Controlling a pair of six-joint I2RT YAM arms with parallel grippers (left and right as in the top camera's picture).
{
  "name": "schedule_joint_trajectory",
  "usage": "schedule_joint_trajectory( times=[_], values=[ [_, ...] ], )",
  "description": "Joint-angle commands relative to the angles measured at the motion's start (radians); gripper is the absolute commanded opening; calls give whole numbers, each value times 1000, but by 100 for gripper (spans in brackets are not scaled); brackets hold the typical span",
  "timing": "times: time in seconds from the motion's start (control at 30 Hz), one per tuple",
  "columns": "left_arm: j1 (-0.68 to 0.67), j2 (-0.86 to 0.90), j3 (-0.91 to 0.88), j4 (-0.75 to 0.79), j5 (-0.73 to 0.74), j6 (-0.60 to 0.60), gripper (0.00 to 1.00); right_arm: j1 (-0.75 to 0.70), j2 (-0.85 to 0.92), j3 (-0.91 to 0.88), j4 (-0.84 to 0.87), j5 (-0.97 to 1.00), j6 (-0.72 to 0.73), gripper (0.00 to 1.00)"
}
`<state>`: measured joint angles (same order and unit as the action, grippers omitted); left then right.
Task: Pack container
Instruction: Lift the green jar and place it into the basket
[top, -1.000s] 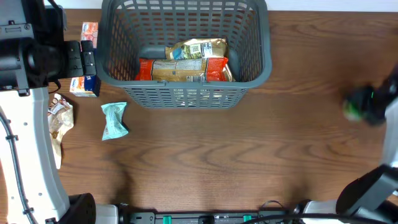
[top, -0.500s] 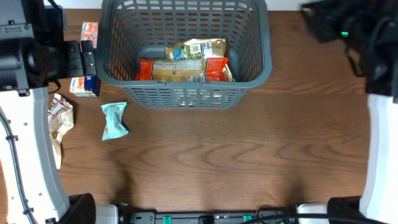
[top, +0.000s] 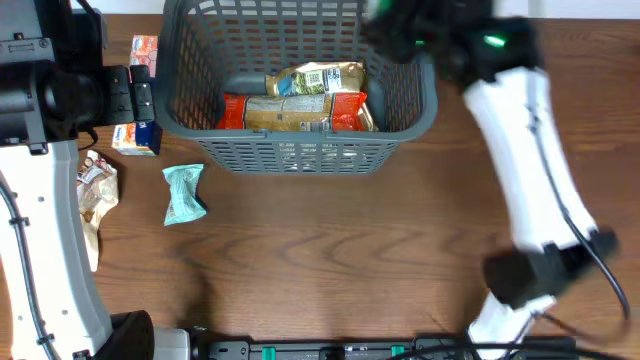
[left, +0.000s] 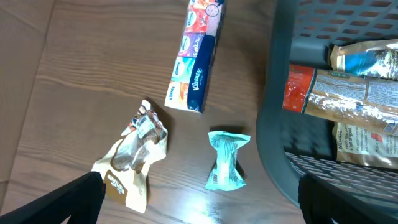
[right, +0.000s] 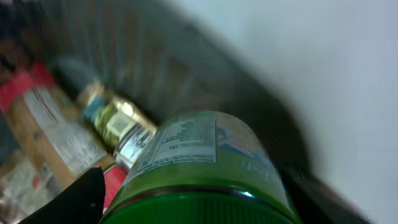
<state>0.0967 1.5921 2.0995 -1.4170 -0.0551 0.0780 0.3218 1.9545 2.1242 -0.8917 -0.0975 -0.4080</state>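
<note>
Three packets (left: 227, 168) lie just left of the container (top: 296, 152).

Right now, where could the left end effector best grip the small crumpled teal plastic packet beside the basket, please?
From straight above, across its pinched waist: the small crumpled teal plastic packet lies flat on the wooden table, looks narrowest mid-length, with bare wood on both sides.

Dark brown wood-grain table (top: 330, 260), pale strip beyond its far edge (top: 590, 8)

tissue pack (left: 198, 59): "Kleenex" | green can (right: 186, 155): label print blurred | packets (top: 300, 105) in container (top: 300, 155): unreadable
</note>
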Motion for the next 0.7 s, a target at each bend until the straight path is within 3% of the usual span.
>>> schedule_joint_trajectory(
  times=[0.0, 0.53, 0.57, 0.63, 0.67],
  values=[
    [5, -10, -2, -5, 2, -9, 98, 19, 73, 6, 5, -6, 41, 1],
    [5, -10, -2, -12, 2, -9, 98, 23, 314, 6, -138, -8, 79, 2],
    [5, -10, -2, -12, 2, -9, 99, 23, 318, 6, -145, -8, 79, 8],
    [5, -10, -2, -12, 2, -9, 99, 23, 318, 6, -159, -8, 79, 32],
    [5, -10, -2, -12, 2, -9, 99, 24, 314, 6, -158, -8, 79, 34]
  ],
)
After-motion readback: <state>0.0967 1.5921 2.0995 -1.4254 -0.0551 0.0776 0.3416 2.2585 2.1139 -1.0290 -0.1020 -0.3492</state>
